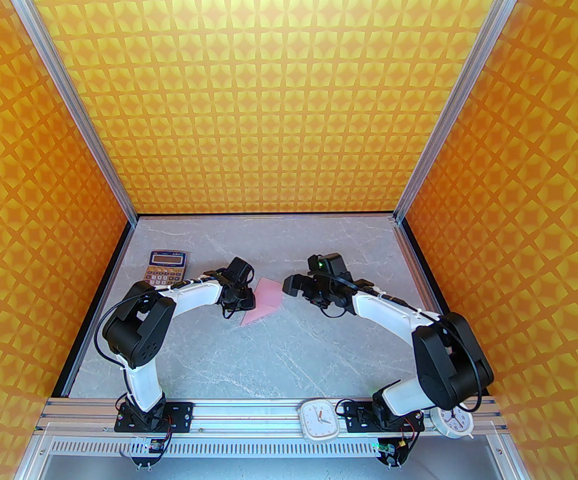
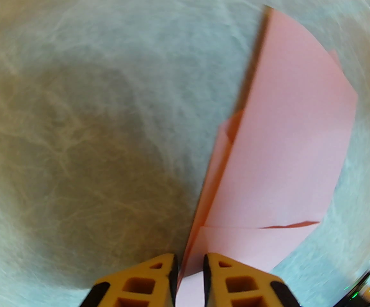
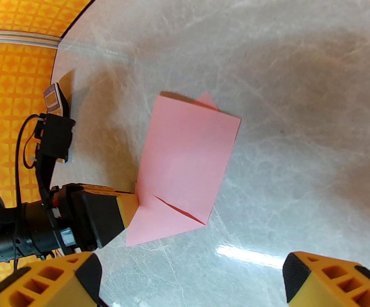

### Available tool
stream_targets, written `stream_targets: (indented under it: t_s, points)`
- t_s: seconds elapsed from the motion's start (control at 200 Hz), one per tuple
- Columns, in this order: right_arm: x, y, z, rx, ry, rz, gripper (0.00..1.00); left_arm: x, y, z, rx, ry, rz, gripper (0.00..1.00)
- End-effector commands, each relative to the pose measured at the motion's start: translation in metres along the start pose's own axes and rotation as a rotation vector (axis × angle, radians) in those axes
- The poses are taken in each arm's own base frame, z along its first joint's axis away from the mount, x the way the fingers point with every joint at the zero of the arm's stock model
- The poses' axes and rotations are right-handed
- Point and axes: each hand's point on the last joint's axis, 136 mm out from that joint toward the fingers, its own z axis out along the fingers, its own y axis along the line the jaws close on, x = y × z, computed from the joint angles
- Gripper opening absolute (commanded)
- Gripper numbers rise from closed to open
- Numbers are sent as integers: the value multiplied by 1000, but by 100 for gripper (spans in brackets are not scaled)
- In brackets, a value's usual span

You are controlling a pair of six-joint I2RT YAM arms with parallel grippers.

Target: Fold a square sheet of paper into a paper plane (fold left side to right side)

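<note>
My left claw (image 1: pixel 248 299) is pinched closed on the left edge of the paper (image 1: pixel 265 300). In its wrist view the two fingertips (image 2: pixel 169 269) sit close together with the pink edge (image 2: pixel 287 139) standing up between them. From the right wrist, that claw (image 3: pixel 130 207) meets the paper (image 3: pixel 185 165) at the near-left part of the edge, where a crease starts.

The paper lies mid-table (image 1: pixel 269 358), between my two claws. It is doubled over, with one layer on top of another and a thin strip of the lower layer showing at the far end. Its long axis runs roughly near to far and leans left at the near end. That end narrows to a corner pointing near-left, while the far end is broad and squared. It is a folded sheet, not a dart.

My right claw (image 1: pixel 289 286) hangs just right of the paper with its fingers spread wide (image 3: pixel 191 267), holding nothing.

A calculator (image 1: pixel 168 266) lies far left, well apart from the paper.
</note>
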Motion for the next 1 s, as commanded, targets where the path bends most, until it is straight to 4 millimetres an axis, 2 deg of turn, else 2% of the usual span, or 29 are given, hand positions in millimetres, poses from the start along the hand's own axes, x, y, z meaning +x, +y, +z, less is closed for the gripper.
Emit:
stream_targets:
  t_s: [0.0,0.235,0.4,0.495,0.685,0.795,0.86,0.995]
  points:
    - [-8,-1,3,14,-40,39,99,30,-6,17,41,87,-129,20]
    - [-3,-7,13,38,-29,57,98,37,-13,23,73,84,-246,19]
    - [10,-12,25,41,8,61,73,42,-12,29,91,97,-256,19]
    - [17,-14,34,47,24,75,67,43,-14,30,107,98,-259,19]
    - [29,-12,54,64,65,73,63,46,-12,31,104,102,-264,19]
    - [31,-3,66,26,83,82,53,48,-13,32,116,108,-278,19]
    - [30,4,69,8,88,71,44,48,-16,31,126,110,-283,19]
    - [30,8,71,12,98,58,43,46,-27,29,170,127,-299,19]
